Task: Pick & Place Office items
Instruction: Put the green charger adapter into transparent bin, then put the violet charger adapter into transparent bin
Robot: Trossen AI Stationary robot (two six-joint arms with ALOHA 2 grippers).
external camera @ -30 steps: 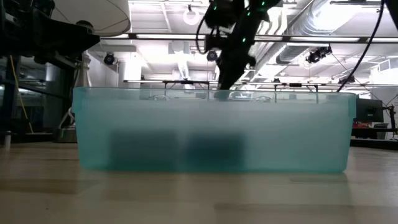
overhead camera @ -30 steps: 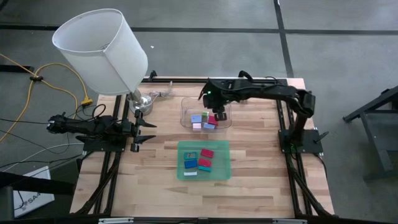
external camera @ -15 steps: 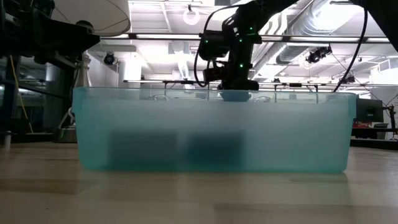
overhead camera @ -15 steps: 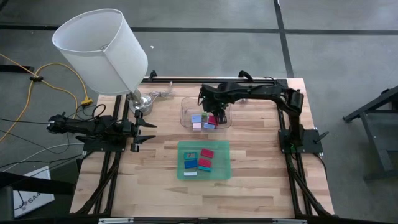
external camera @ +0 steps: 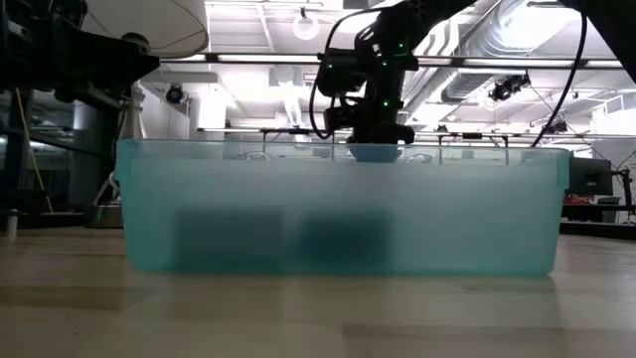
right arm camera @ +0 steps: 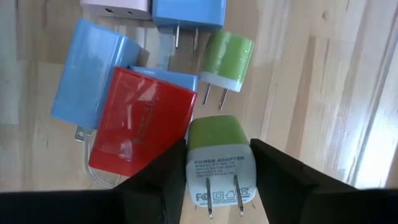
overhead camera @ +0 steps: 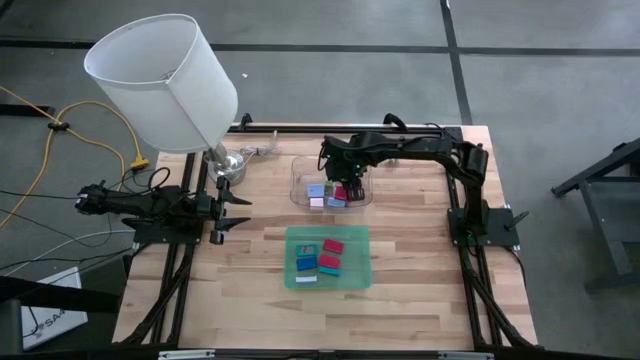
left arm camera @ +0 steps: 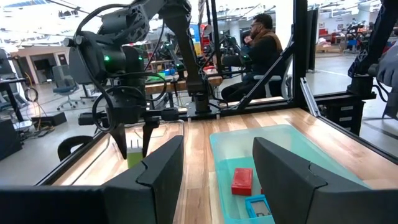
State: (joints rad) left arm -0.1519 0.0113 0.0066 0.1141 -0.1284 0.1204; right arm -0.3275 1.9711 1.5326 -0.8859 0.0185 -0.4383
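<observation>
My right gripper reaches down into the clear tray on the table's far side. It is shut on a green plug block. Around the block lie a red block, pale blue blocks and a second green one. In the green tray lie red, blue, teal and white blocks. My left gripper waits open at the table's left edge. My right gripper pinches the green plug block between its two fingers, one on each side face. The fingers come from above, pointing down. The block stands upright with its prong end toward the wrist. I cannot tell whether it rests on the tray floor.
A big white lamp shade hangs over the table's far left corner, and its metal base stands there. In the low view the green tray fills the foreground. A person sits beyond the table. Bare wood lies near the table's near edge.
My right gripper came down into the clear tray, shifting slightly toward the table's near-left, and its arm folded in. For the last half second it has stayed still. The blocks in both trays lie as before.
</observation>
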